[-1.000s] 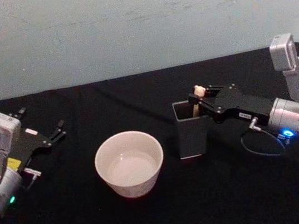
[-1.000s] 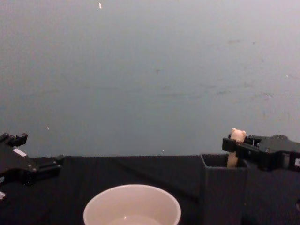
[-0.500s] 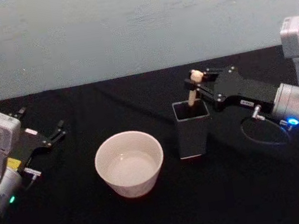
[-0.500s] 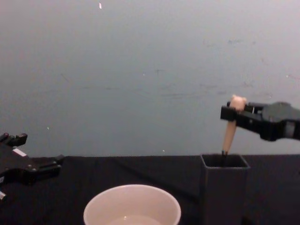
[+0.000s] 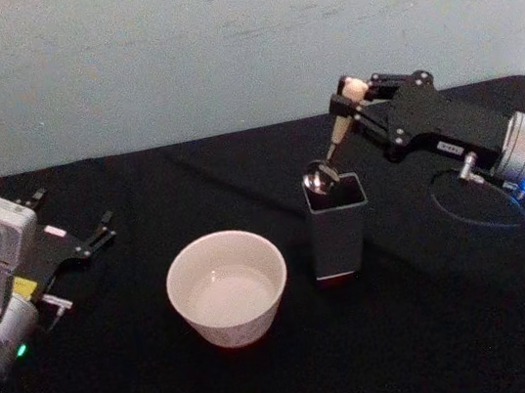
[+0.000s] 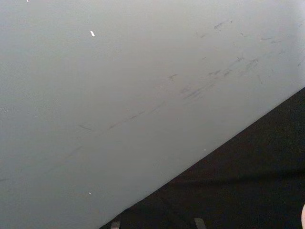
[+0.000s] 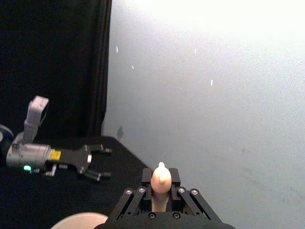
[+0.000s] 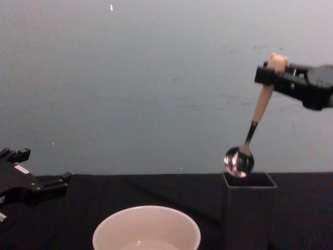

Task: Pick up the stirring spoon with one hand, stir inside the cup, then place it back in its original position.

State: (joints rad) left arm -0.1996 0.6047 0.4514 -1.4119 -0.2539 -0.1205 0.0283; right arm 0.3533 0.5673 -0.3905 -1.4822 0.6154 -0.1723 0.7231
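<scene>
The right gripper [image 5: 351, 94] hangs above the far right part of a black tabletop [image 5: 271, 383]. Its fingers are clamped on the top of the stirring spoon [image 5: 331, 142], just under the tiny bear head.

The spoon hangs in the air, bowl downward. Its long axis is tilted rather than plumb: the beige handle leans up toward the robot's right, and the shiny round bowl swings down toward the robot's left. In the chest view the bowl sits right at the mouth of the dark grey holder box [image 5: 338, 239], over its left edge. Whether it has wholly cleared the rim cannot be told.

The cream-white cup [image 5: 232, 324] stands on the tabletop just beside the box, on the robot's left of it and a little nearer the robot. From the spoon bowl, then, the cup lies leftward, nearer and lower. Judged from this, the coming move is a carry to the left over the box wall, then a descent into the cup's wide mouth. The tilted bowl already points that way.

The right arm is the nearer one and is doing the work. The left gripper [image 5: 72, 210] rests low at the far left, well apart from the cup, with its fingers spread and nothing between them.
</scene>
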